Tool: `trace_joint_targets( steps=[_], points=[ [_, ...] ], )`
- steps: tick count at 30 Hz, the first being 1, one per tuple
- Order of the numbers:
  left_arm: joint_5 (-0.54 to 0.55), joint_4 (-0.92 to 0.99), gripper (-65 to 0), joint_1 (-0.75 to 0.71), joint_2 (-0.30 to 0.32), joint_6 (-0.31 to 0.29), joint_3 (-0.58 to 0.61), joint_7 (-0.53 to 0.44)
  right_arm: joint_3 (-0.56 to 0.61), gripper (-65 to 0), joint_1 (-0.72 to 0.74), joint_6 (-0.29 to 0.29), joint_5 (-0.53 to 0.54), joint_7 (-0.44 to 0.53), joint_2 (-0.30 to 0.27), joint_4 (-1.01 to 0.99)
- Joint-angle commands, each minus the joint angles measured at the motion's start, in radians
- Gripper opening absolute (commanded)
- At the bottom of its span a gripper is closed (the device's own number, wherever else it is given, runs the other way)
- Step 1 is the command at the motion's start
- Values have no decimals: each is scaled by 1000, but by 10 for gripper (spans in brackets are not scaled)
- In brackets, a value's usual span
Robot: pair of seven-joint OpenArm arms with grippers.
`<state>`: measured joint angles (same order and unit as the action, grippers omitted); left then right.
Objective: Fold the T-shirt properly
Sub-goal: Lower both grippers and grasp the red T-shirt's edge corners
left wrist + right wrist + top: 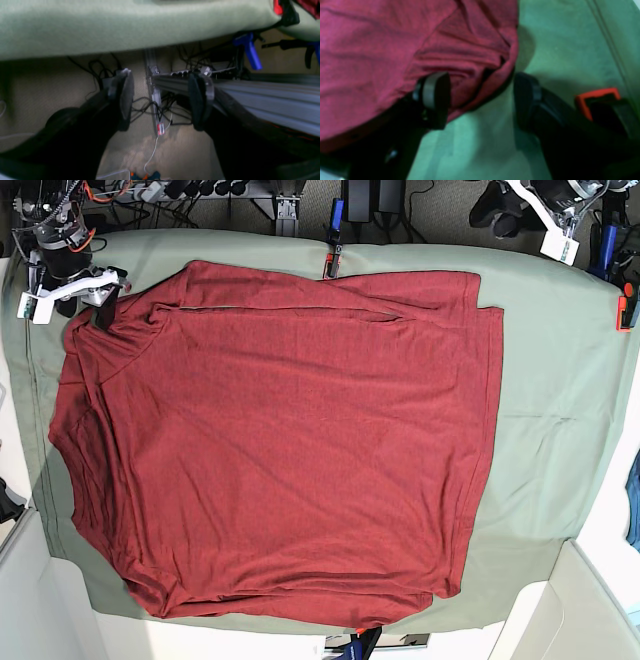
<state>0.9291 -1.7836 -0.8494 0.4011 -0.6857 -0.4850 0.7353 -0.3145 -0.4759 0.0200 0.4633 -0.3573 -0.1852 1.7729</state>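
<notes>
Across the sage-green cloth [560, 380] lies the T-shirt [280, 440]; both hands, left [160, 98] and right [481, 100], gape empty.

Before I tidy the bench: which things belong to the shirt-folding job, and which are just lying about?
Job: large dark red knit T-shirt; pale sage-green cloth sheet beneath it.
Lying about: blue-handled clamp; black cables on the floor.

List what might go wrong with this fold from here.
1. The right claw is open with one finger over the T-shirt; lifting away may drag that bunched corner.
2. The left claw hangs open beyond the green cloth, far from the shirt.
3. Uneven, wrinkled edges may spoil the fold.
</notes>
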Motion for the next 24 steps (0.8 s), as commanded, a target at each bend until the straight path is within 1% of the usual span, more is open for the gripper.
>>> trace_joint_targets(
  steps=[1,5,10,12,16,19,24],
  points=[
    [20,-22,-272,-2,12,-12,-8,-17,-6,-251,9,10,-4,19,-8,4],
    [12,-24,-272,55,12,-12,-8,-18,-6,-251,15,11,-13,19,-8,-19],
    [-57,-24,-272,154,21,-12,-8,-20,-6,-251,13,11,-41,-3,-8,-19],
    [-68,-23,-272,175,33,-12,-6,-21,-6,-251,13,11,-41,-14,-8,-19],
    [-69,-3,-272,216,48,-12,-6,-21,-6,-251,12,11,-41,-15,-8,-19],
    [-69,44,-272,241,48,-12,-5,-21,-6,-251,13,11,-41,-18,-8,-19],
    [-53,71,-272,253,48,-12,41,-19,-6,-251,13,11,-41,-21,-8,-19]
  ],
)
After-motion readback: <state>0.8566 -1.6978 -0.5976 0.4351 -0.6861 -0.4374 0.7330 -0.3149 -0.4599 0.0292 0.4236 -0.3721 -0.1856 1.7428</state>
